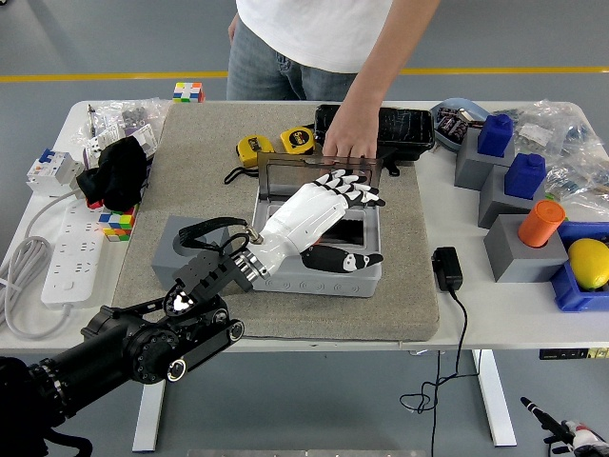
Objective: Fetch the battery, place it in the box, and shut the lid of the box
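Landmark: the grey box [319,249] sits near the middle of the beige mat [190,181] on the white table [495,300].
Box lid: the clear lid [319,179] stands upright along the box's far edge, open.
Left hand: the robot's left hand [319,209], white with black fingertips, reaches in from the box's near-left corner and lies over the open box; the fingers [362,190] are spread and straightened, pointing at the lid's right part, and grip nothing; the thumb lies low along the box's near side.
Battery: a dark shape shows inside the box under the palm; it cannot be told for sure whether this is the battery, as the hand covers most of the inside.
Person's hand: a person standing beyond the box has one hand [347,138] down on the lid's top edge, fingertips touching it.
Right hand: partly in view at the bottom-right corner, below the table edge.
Behind the box: a black case [404,129] just beyond the lid, and two yellow tape measures [276,145] just beyond the box's left part.
Right of the box: a black power adapter [447,267] just off the mat; farther right grey blocks bearing blue pieces [509,157] and an orange cylinder [540,224].
Left of the box: a white power strip [71,252] well apart, near the table's left edge.
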